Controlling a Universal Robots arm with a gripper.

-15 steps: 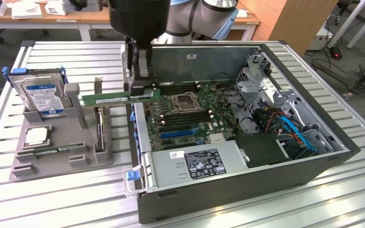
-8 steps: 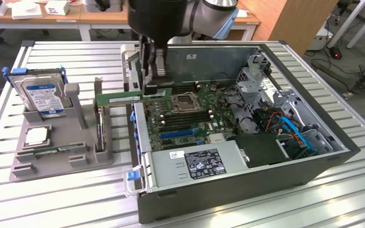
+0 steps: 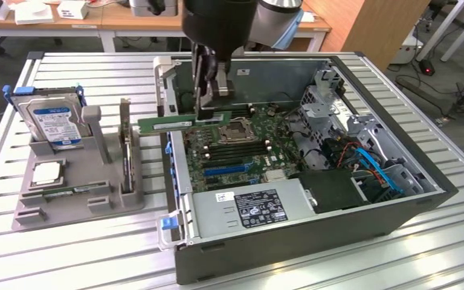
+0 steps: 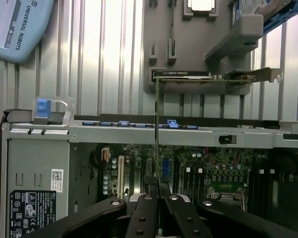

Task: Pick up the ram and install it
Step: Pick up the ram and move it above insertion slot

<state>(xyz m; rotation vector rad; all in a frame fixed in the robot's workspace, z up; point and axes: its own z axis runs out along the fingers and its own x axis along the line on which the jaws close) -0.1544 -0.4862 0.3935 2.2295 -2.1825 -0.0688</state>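
The ram [image 3: 176,123] is a long thin green stick held level in the air, over the open computer case's wall on the exterior view's left. My gripper [image 3: 213,113] is shut on one end of it, and the rest sticks out toward the grey holder. In the wrist view the ram [image 4: 156,124] appears edge-on as a thin line running out from between my fingertips [image 4: 158,187]. Below lies the motherboard [image 3: 244,154] with its dark memory slots [image 3: 236,150] beside the processor socket [image 3: 236,134].
A grey holder [image 3: 70,193] on the exterior view's left carries a hard drive [image 3: 51,121], a square processor chip [image 3: 46,173] and an upright expansion card [image 3: 125,142]. The case [image 3: 296,241] holds a power supply [image 3: 248,208] and drive cages [image 3: 361,139]. A teach pendant [image 4: 15,25] lies nearby.
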